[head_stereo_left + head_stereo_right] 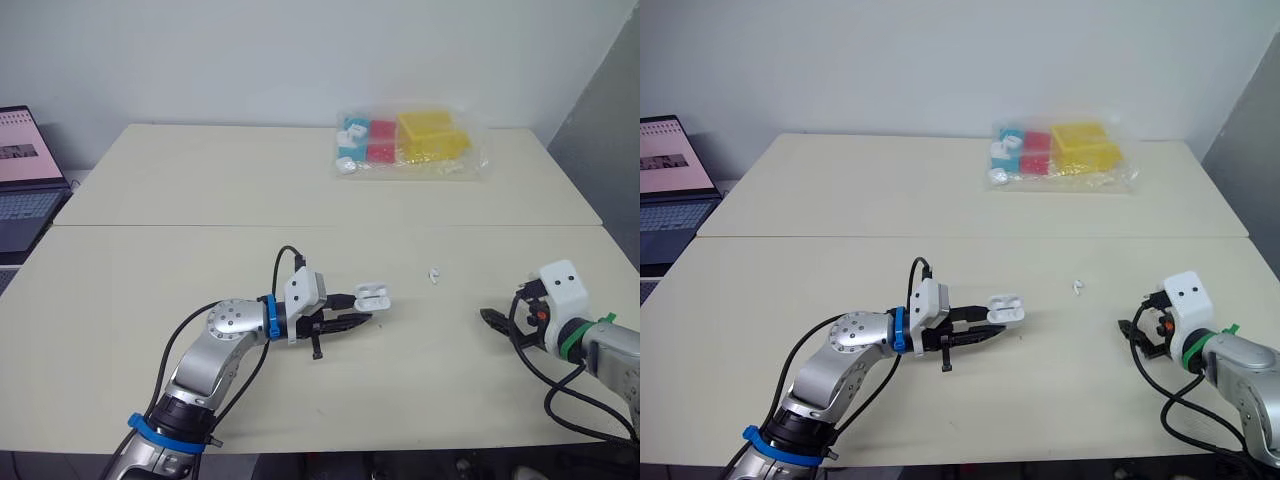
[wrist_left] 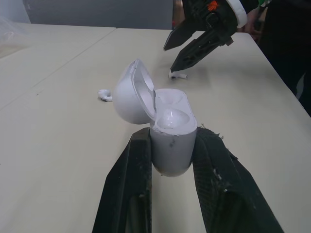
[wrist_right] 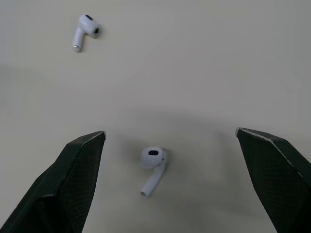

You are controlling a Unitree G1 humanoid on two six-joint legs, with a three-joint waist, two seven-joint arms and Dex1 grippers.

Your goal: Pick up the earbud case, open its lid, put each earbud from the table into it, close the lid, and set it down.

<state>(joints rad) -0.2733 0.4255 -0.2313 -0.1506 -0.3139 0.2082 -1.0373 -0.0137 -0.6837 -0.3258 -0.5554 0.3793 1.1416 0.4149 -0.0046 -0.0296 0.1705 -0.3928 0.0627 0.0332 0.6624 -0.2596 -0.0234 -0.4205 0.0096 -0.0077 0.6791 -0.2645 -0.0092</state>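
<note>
My left gripper (image 1: 364, 311) is shut on the base of the white earbud case (image 1: 371, 295), near the middle of the table. The case (image 2: 170, 141) has its lid tipped open, and its hollows look empty. One white earbud (image 1: 435, 273) lies loose on the table, right of the case. My right gripper (image 1: 492, 320) stands open low over the table at the right. A second earbud (image 3: 153, 167) lies on the table between its spread fingers (image 3: 73, 174), untouched. The left wrist view also shows the right gripper (image 2: 187, 46) poised over that earbud (image 2: 177, 75).
A clear plastic bag of coloured blocks (image 1: 410, 142) lies at the back of the far table. A laptop (image 1: 25, 180) stands off the left edge. A seam (image 1: 200, 226) runs between the two tables.
</note>
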